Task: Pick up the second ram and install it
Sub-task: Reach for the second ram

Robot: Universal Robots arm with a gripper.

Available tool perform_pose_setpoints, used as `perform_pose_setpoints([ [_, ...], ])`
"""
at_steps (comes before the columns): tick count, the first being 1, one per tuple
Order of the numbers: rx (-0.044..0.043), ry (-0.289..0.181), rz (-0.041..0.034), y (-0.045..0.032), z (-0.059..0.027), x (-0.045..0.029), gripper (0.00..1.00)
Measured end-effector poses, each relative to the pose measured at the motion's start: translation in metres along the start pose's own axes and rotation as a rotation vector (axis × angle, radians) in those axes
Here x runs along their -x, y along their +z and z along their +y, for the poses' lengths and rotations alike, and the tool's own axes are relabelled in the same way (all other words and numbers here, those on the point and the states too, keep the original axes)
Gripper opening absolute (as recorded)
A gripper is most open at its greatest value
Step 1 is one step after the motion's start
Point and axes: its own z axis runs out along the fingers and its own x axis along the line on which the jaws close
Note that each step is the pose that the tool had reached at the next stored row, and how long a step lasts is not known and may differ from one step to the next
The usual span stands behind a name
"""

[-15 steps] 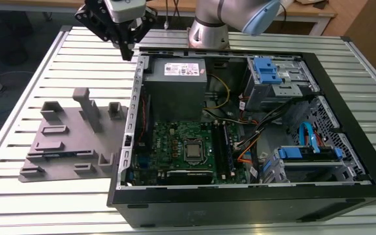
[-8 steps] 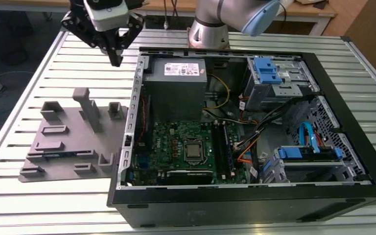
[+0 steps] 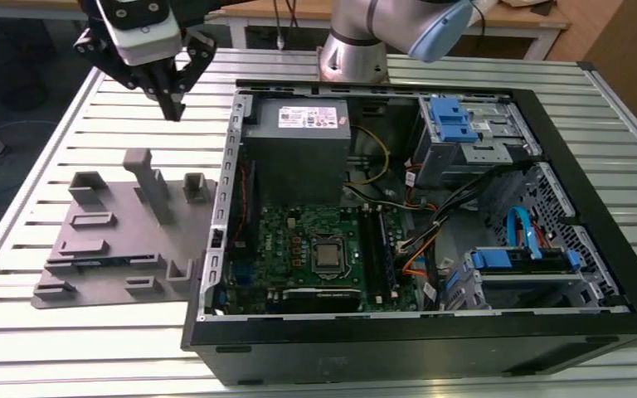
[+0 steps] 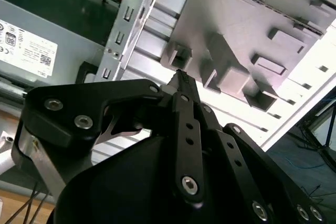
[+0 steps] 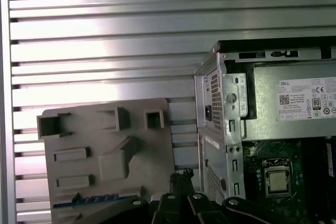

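Grey fixture (image 3: 119, 240) is set on the slatted tabletop (image 3: 31, 348) beside the open computer case (image 3: 407, 348); the second ram (image 5: 86, 200) is seen lying in 1 of its slots. The hand (image 3: 172, 106) is held above the tabletop near the fixture, fingers pressed together, empty.

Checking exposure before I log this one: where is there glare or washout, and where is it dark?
Second wrist view: table slats blown white beside the gray fixture. First wrist view: bright glare bands across those slats. Exterior view: even light, case interior darker.
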Motion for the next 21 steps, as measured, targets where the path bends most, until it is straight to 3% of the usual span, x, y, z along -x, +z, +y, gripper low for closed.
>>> perform_pose_setpoints([
  [8,0.0001,0.0,-0.0001,0.0037,-0.0075,-0.021,0.07],
  [21,0.0,0.0,-0.0001,0.0084,-0.0161,-0.0472,0.07],
])
